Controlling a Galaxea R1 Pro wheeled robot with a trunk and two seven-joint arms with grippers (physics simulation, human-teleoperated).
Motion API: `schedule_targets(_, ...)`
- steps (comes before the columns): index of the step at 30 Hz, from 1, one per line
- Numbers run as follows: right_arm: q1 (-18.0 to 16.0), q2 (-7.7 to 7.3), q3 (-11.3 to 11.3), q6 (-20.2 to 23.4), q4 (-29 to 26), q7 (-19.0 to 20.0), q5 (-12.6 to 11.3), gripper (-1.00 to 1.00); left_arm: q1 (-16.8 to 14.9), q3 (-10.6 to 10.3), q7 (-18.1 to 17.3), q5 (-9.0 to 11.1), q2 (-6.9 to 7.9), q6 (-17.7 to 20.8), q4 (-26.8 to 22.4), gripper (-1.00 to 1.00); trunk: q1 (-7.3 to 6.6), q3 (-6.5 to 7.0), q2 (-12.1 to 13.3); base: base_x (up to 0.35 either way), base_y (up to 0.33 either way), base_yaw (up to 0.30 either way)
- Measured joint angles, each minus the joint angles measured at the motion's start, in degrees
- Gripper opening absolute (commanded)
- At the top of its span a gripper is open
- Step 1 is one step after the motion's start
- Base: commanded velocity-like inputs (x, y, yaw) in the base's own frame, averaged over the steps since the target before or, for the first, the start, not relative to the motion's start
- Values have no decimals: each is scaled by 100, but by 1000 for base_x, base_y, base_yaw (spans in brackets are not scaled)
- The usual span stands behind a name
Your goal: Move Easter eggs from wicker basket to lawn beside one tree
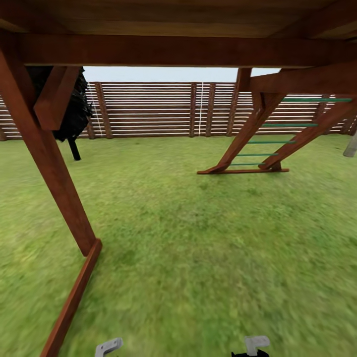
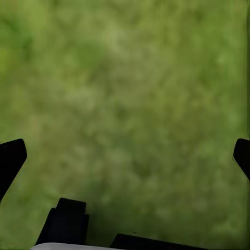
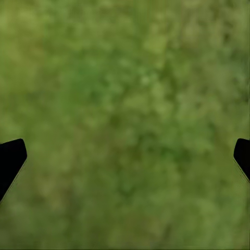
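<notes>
The lawn [image 1: 208, 238] of mottled green grass spreads ahead of me in the garden, seen from under a red-brown wooden playset [image 1: 49, 163]. The Easter eggs and the wicker basket are out of view. My left gripper [image 2: 125, 156] hangs open over bare grass [image 2: 130, 94], its dark fingertips [image 2: 10, 156] far apart with nothing between them. My right gripper [image 3: 125, 156] is also open over grass [image 3: 130, 104], empty. Two pale grey arm parts [image 1: 109, 346] [image 1: 255, 343] peek in at the bottom of the head view.
The playset's slanted post and its ground beam [image 1: 74, 297] stand close at my left. A ladder with green rungs [image 1: 267, 144] leans at the right. A brown slat fence [image 1: 148, 109] closes the back. An all-black tree [image 1: 74, 114] stands by the fence, left. Something pale grey [image 1: 351, 146] shows at the right edge.
</notes>
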Motion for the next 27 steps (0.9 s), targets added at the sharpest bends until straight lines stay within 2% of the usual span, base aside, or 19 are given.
schedule_targets(27,0,-9,0,0,0,0,0,100,0,0,0,0,0,0,0,100,0,0,0,316,0,0)
